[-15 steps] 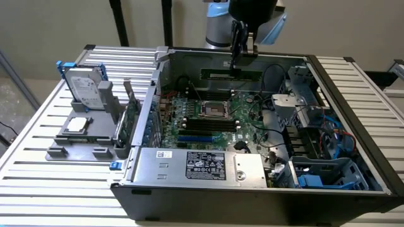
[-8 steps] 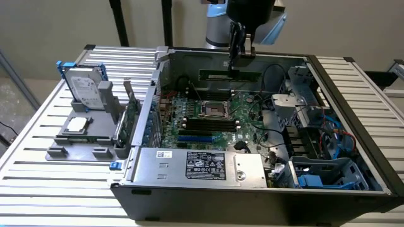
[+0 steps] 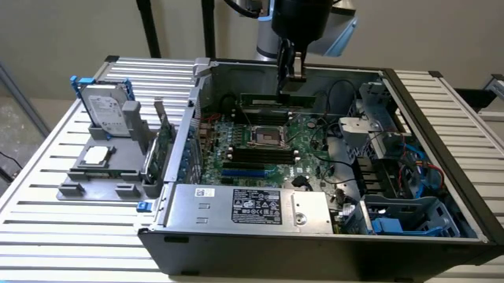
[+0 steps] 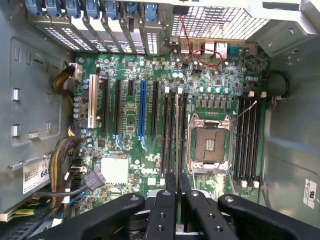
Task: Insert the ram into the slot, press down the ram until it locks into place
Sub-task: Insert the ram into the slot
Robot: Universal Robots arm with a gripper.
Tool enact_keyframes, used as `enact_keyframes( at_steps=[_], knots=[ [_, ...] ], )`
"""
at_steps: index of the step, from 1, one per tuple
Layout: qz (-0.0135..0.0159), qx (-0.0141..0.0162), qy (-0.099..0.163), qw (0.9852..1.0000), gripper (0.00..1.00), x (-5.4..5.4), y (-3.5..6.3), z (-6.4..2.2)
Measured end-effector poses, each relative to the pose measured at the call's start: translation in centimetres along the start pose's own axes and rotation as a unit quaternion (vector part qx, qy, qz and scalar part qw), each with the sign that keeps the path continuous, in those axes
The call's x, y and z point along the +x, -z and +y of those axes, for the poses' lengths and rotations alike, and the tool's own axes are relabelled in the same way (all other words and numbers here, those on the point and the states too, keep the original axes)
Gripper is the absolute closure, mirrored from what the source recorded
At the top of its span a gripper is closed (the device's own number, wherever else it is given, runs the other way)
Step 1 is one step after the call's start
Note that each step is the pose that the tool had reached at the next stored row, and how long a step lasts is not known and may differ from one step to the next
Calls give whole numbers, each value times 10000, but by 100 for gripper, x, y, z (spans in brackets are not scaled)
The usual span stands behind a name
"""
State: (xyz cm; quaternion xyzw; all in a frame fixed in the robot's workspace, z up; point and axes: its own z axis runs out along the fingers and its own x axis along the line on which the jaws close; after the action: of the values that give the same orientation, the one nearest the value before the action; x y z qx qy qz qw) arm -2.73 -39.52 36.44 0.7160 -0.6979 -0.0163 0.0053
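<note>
Wrist view, nearest: end effector point(image 4: 177, 195), fingers clamped edgewise on the ram point(image 3: 275, 99).

Status: ram hangs in the air above the board, not yet in a slot point(image 4: 176, 125). By my reading, insertion and pressing down are both outstanding.

Below: bank of long black slots, apparently empty, roughly in line with the fingers. CPU socket point(image 4: 210, 145) just beside the bank, blue slot point(image 4: 142, 112) near on its other side.

Obstructions: none seen over the slots. Cable bundle point(image 4: 67, 150) lies well apart, by the case wall.

Farthest, exterior view, outside the case: hard drive point(image 3: 106, 112) upright in a stand on the tabletop point(image 3: 47, 236).
</note>
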Motion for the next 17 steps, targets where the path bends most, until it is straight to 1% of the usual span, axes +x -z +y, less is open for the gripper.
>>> enact_keyframes(
  at_steps=[10, 14, 17],
  knots=[
    [0, 0, 0, 10000, 87, 0, -182, 7],
    [5, 0, -8, 10000, 87, -35, -256, 9],
    [14, 1, -28, 10000, 87, -62, -310, 14]
  ],
)
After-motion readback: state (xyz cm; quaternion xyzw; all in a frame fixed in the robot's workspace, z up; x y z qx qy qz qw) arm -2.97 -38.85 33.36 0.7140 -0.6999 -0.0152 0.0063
